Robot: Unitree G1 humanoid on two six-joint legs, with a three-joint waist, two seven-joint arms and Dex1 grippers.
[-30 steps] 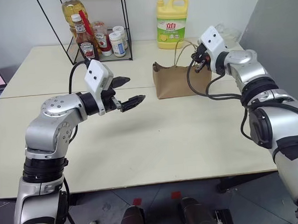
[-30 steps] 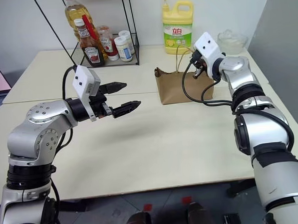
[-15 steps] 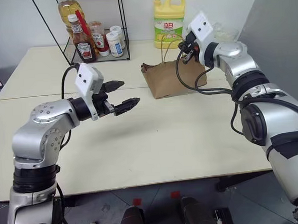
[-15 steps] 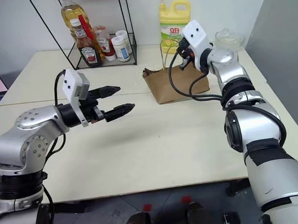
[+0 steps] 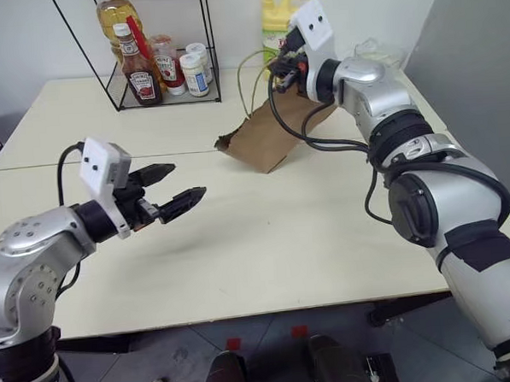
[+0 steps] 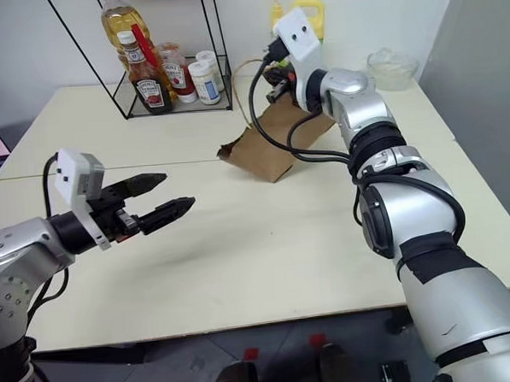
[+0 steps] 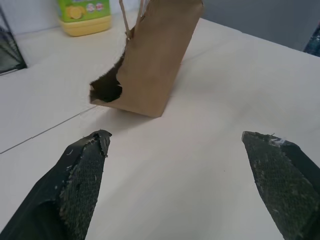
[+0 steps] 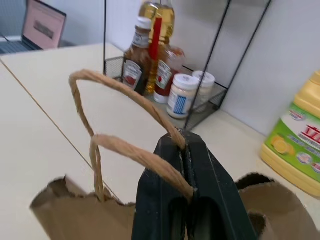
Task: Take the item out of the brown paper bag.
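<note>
The right gripper [image 8: 186, 150] has its jaws pressed together, pinching the twine handles [image 8: 112, 115] of the brown paper bag [image 5: 273, 134]; in the right wrist view both looped handles run into the seam between the two black fingers. The left gripper [image 5: 176, 185] has its jaws spread wide with nothing between them, held above the near-left part of the table [image 5: 266, 242], well apart from the bag.

The bag is tilted, its upper end raised by the handles toward the right gripper and its lower corner touching the table just on the near side of the seam between its halves. In the left wrist view its torn open mouth [image 7: 106, 87] faces the left gripper's fingers [image 7: 80, 185], dark inside; whether the soda bottle is in there cannot be told.

Behind the bag, at the table's far edge, stands a yellow detergent jug [image 6: 309, 15]. At the far-left corner a black wire rack [image 5: 158, 51] holds a ketchup bottle [image 5: 137, 64], an oil bottle [image 5: 116, 14] and small white-capped jars [image 5: 195, 66]. A clear glass bowl [image 6: 392, 66] sits near the far-right corner.
</note>
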